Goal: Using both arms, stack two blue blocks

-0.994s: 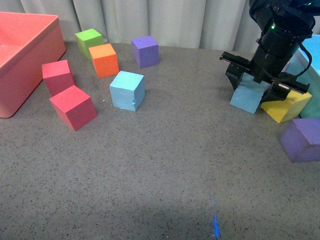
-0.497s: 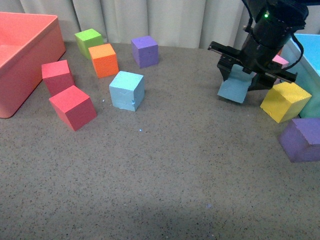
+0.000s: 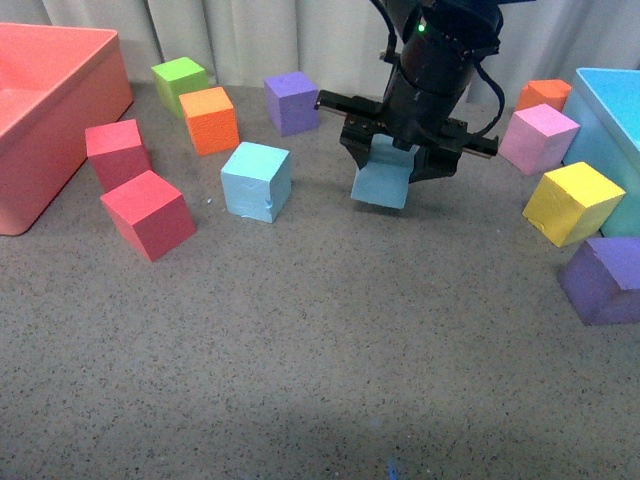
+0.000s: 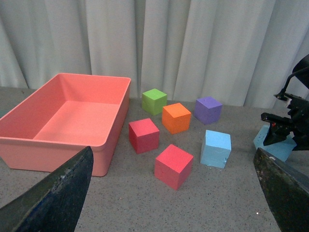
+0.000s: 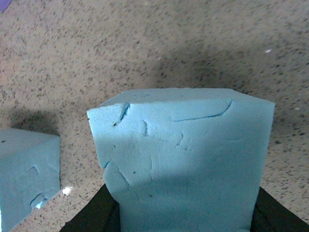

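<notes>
Front view: my right gripper [image 3: 398, 165] is clamped on the held sky-blue foam cube [image 3: 381, 183], which hangs tilted and seemingly clear of the grey table [image 3: 330, 380], over its far middle. The free sky-blue foam cube [image 3: 256, 180] sits on the table about one cube's width to its left, left of the middle. Cubes counted: two sky-blue. Two red, a farther red cube [image 3: 116, 150] and a nearer red cube [image 3: 148, 212]. Two orange, a left orange cube [image 3: 208, 118] and a right orange cube [image 3: 545, 95]. Two purple, a far purple cube [image 3: 291, 100] and a near purple cube [image 3: 602, 280]. One green cube [image 3: 178, 80], one pink cube [image 3: 540, 138] and one yellow cube [image 3: 572, 202] make eleven in all. There are two bins, a coral bin [image 3: 60, 120] at the left edge and a light-blue bin [image 3: 615, 110] at the right edge. Left wrist view: my left gripper [image 4: 172, 153] is spread wide with nothing between its fingers [image 4: 53, 193]; both sky-blue cubes lie ahead of it. Right wrist view: the held cube fills the picture, creased and dented, with the free cube at one side. I judge the foam light, soft, matte and unlikely to slip. It is best pinched gently across two opposite flat faces near mid-height, since hard pressure would deform it and tilt the stack.
</notes>
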`<action>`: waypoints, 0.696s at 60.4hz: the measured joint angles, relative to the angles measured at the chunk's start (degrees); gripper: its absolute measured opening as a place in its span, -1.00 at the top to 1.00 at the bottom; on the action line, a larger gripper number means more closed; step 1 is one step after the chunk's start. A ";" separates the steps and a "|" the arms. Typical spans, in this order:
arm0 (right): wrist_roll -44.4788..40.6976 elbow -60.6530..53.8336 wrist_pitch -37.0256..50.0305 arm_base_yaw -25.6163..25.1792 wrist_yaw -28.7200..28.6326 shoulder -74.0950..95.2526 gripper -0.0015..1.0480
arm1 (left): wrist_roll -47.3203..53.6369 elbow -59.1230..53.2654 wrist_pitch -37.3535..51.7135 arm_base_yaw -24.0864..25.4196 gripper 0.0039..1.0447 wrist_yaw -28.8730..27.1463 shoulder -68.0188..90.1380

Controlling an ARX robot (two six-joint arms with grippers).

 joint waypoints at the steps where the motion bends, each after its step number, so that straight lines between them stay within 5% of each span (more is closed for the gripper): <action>1: -0.07 0.00 0.00 0.04 0.02 0.11 0.17 | 0.00 0.00 0.00 0.00 -0.88 0.00 0.00; 24: -2.51 -0.02 -0.83 0.26 -0.31 1.86 0.15 | 0.00 0.00 0.00 0.00 -0.88 0.00 0.00; 42: -2.93 -0.02 -0.50 0.28 -0.35 1.95 -0.85 | 0.00 0.00 0.00 0.00 -0.88 0.00 0.00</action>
